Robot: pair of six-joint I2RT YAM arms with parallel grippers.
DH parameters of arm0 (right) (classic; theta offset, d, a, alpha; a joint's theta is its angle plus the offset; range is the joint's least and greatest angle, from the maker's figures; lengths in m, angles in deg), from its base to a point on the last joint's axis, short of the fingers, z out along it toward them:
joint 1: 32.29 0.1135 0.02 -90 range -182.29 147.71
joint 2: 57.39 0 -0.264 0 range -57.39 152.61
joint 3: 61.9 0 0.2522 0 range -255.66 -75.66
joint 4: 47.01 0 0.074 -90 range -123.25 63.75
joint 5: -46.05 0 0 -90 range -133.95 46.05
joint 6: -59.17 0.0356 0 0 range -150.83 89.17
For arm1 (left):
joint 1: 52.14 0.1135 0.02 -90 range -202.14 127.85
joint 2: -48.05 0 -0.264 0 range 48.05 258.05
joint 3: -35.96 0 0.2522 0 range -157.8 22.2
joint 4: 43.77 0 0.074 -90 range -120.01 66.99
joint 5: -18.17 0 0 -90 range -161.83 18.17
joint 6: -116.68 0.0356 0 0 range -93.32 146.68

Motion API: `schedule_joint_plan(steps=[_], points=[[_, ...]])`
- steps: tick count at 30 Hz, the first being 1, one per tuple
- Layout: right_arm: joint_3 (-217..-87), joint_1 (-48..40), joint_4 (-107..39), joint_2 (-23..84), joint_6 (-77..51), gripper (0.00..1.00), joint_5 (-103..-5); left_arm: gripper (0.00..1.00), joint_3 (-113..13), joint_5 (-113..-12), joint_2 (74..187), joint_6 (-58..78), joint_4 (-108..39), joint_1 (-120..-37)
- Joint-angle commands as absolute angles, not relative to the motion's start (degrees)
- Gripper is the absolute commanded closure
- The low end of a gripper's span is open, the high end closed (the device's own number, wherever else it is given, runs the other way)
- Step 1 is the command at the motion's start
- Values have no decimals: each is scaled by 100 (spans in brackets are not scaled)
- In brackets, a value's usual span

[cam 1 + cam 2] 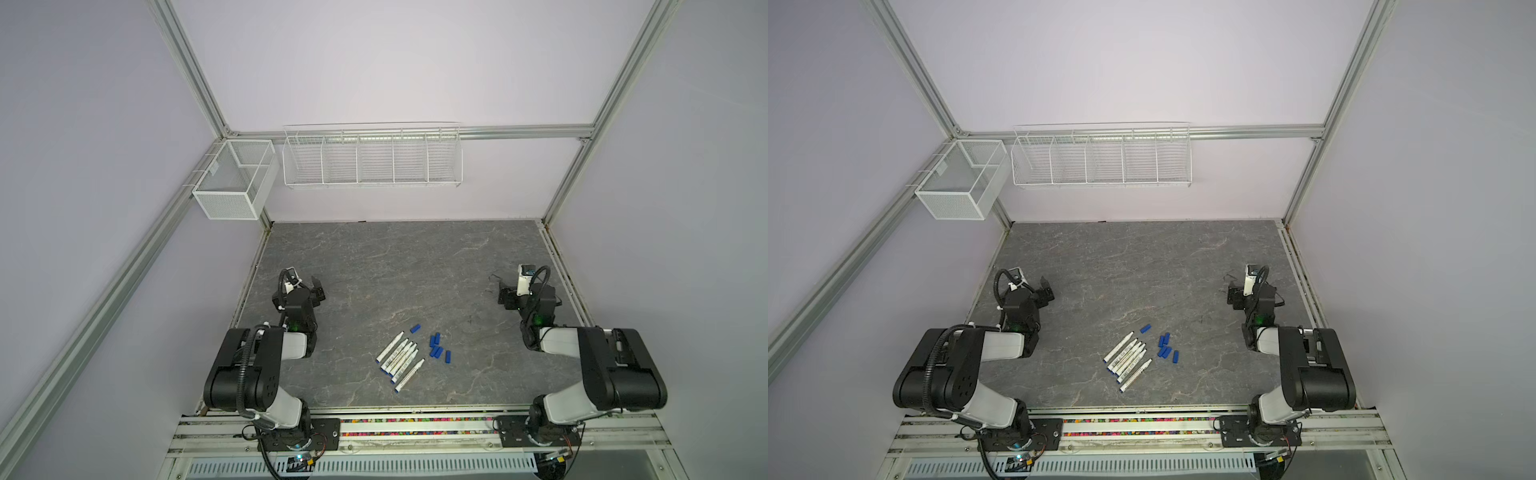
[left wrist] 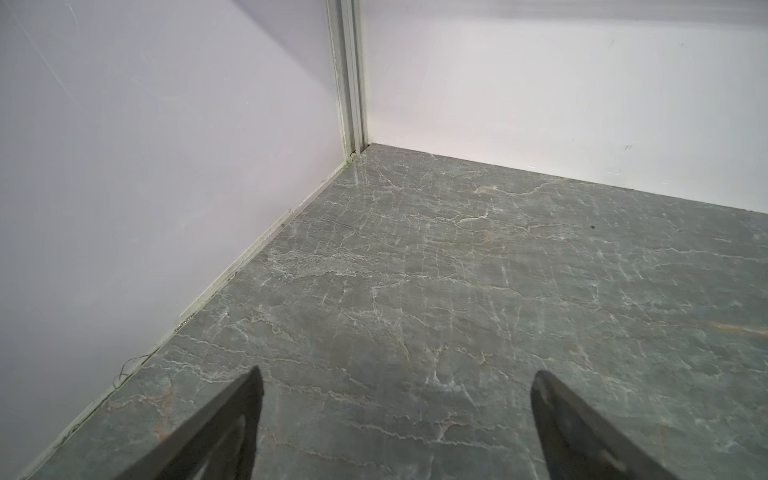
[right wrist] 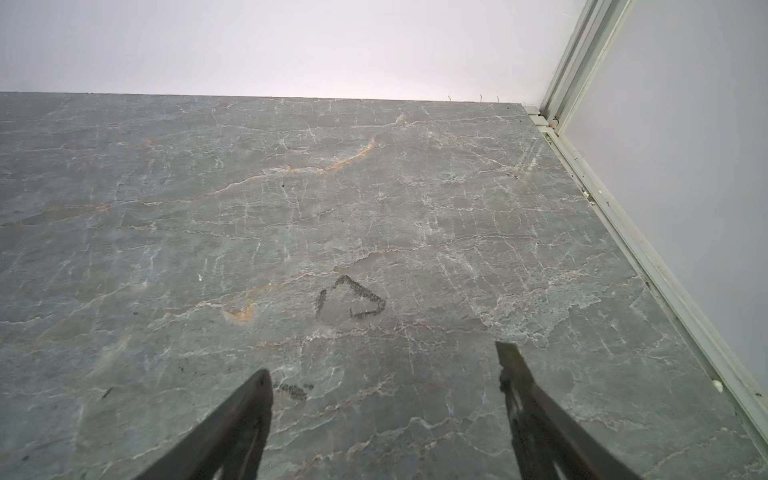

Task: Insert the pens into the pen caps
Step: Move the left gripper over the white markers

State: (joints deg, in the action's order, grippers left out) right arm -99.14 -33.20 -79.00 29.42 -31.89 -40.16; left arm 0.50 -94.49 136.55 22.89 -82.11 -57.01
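Several white pens [image 1: 400, 356] [image 1: 1128, 358] lie side by side near the front middle of the grey stone table [image 1: 374, 266], tips pointing up and to the right in both top views. Just right of them sits a loose group of blue pen caps [image 1: 435, 352] [image 1: 1165, 352], with one cap [image 1: 415, 328] [image 1: 1145, 329] apart beside the pen tips. My left gripper [image 1: 318, 289] [image 2: 397, 372] is open over bare table at the left, far from the pens. At the right, my right gripper [image 1: 503, 296] [image 3: 382, 358] is open and empty too. Neither wrist view shows pens or caps.
A white mesh basket [image 1: 232, 183] hangs at the back left corner and a white wire rack [image 1: 372, 156] on the back wall. Walls and aluminium posts [image 2: 351, 79] close in three sides. Black scribbles [image 3: 353, 297] mark the table before the right gripper.
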Motion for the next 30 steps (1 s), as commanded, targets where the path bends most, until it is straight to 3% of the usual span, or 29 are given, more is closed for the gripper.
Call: schedule_joint_plan(steps=[1, 30], points=[[-9886, -3287, -8050, 2971, -3228, 12, -3947, 1, 36, -9426, 13711, 2376, -8363, -5672], [-9900, -3361, -8021, 2988, -3172, 12, -4087, 1, 29, -9418, 13710, 2352, -8336, -5672]])
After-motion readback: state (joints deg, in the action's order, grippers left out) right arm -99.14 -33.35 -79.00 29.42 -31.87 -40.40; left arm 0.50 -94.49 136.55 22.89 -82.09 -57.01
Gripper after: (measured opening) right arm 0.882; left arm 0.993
